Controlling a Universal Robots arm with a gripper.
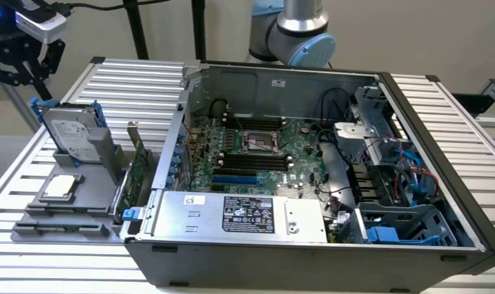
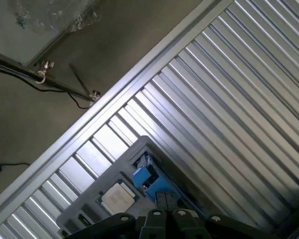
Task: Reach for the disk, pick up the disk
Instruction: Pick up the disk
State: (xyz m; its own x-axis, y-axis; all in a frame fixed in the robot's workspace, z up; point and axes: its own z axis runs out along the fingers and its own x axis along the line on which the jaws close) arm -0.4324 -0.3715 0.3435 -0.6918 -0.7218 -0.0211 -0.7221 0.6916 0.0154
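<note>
The disk (image 1: 70, 131) stands on edge in a grey holder (image 1: 68, 202) at the exterior view's left, a grey-metal drive with a white label and blue side rails. My gripper (image 1: 37, 75) hangs just above the disk's upper corner, apart from it. In the wrist view its black fingertips (image 2: 162, 201) sit pressed together, shut on nothing. Right beyond them lies the blue rail of the disk (image 2: 148, 180).
A small square silver chip (image 1: 61, 185) (image 2: 117, 197) lies on the holder below the disk. An open computer case (image 1: 256, 76) takes up the middle of the slatted aluminium table (image 1: 133, 86), with a silver box with a black label (image 1: 247, 214) at its front. The arm's base (image 1: 293, 30) rises behind the case.
</note>
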